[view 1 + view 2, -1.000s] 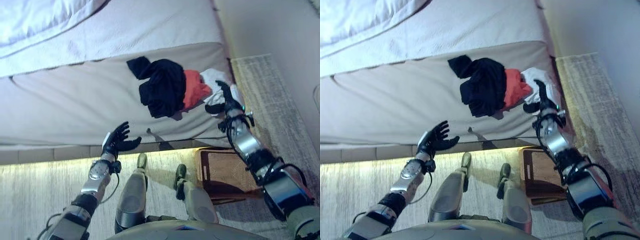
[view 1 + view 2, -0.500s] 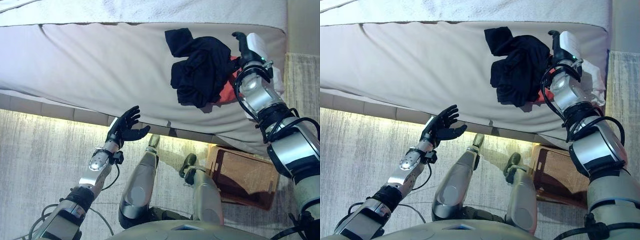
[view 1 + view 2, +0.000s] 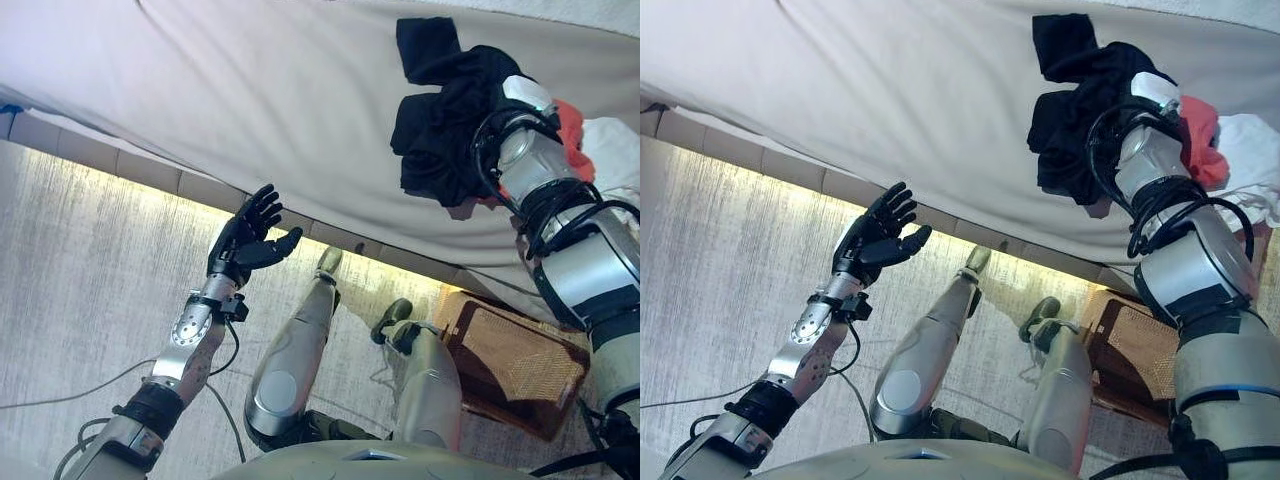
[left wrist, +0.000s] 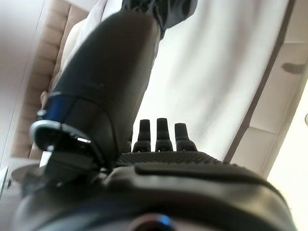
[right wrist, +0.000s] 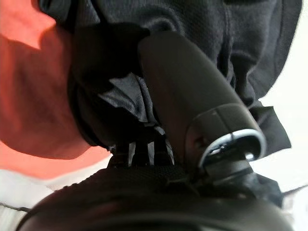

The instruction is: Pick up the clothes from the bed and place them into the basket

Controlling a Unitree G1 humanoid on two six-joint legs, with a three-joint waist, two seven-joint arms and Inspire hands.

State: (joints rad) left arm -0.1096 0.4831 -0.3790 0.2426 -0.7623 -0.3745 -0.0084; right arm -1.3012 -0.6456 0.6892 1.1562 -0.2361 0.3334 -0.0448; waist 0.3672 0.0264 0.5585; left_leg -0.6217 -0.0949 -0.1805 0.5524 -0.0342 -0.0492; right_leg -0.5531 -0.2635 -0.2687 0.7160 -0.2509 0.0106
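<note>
Black garment (image 3: pixel 445 120), orange one (image 3: pixel 1196 135), white one (image 3: pixel 1252 150) all on bed (image 3: pixel 250 90); wicker basket (image 3: pixel 515 365) empty. Right hand (image 5: pixel 183 96) buried in black cloth, grip unclear. Left hand (image 3: pixel 245 240) idle, fingers spread.

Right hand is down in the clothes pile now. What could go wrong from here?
The right hand is buried in the black garment, its grasp unseen, so a lift may slip. The red garment partly under it and the white garment beyond might drag off the bed. The basket sits low behind the right arm, making the drop awkward.
</note>
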